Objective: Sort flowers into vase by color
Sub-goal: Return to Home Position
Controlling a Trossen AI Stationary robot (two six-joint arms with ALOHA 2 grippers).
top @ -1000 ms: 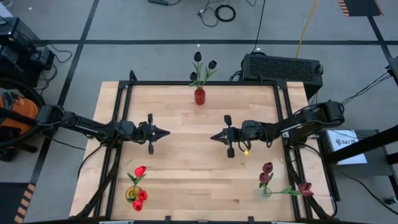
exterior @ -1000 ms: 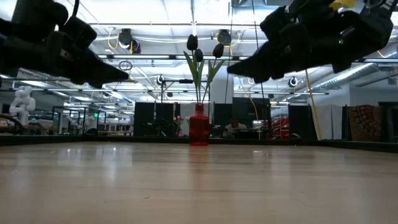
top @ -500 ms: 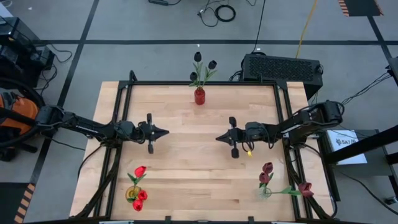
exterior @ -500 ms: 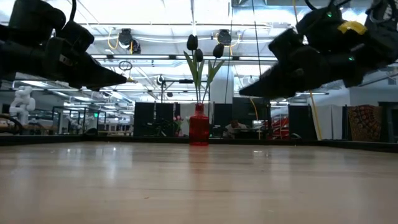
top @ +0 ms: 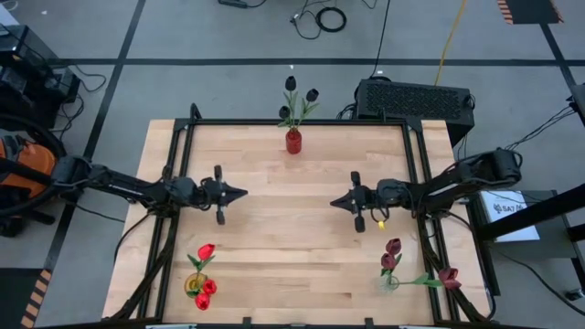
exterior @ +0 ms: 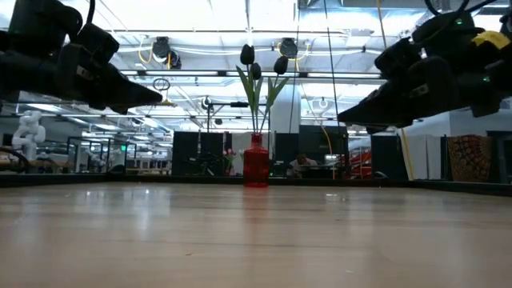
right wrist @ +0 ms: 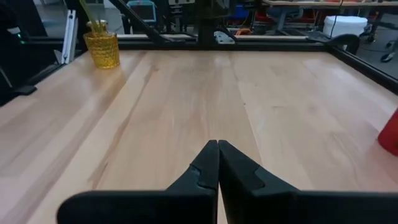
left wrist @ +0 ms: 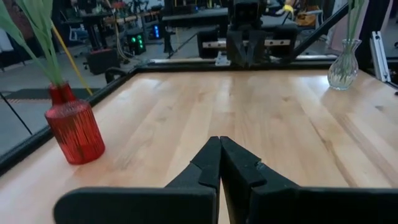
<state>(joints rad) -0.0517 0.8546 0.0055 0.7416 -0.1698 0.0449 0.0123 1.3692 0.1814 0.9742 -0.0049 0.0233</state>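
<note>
Flowers (top: 291, 83): all stand in vases; none lies on the table (top: 283, 238). The black heads (top: 312, 94) share the red vase (top: 293, 142), the red heads (top: 206, 250) the yellow vase (top: 195, 286), and the maroon heads (top: 393, 246) the clear vase (top: 389, 281). One colour per vase indicates, by judgement, that sorting is complete. One maroon stem leans far out of the clear vase toward the table's side edge; the rest stand near upright.

Left gripper (top: 241, 194): fingers pressed together, holding nothing, hovering above the table, tip toward the right gripper. The red vase is forward of it, off to the far-edge side and well apart. The yellow vase is behind its tip on the near-edge side, well apart.

Right gripper (top: 333, 202): fingers pressed together, empty, raised off the table, tip toward the left gripper. The clear vase is behind its tip on the near-edge side, apart from the arm. The red vase is forward and to the far-edge side.

Both grippers are most likely closed and raised because no flower is left to carry and the arms are bound for their rest pose.
</note>
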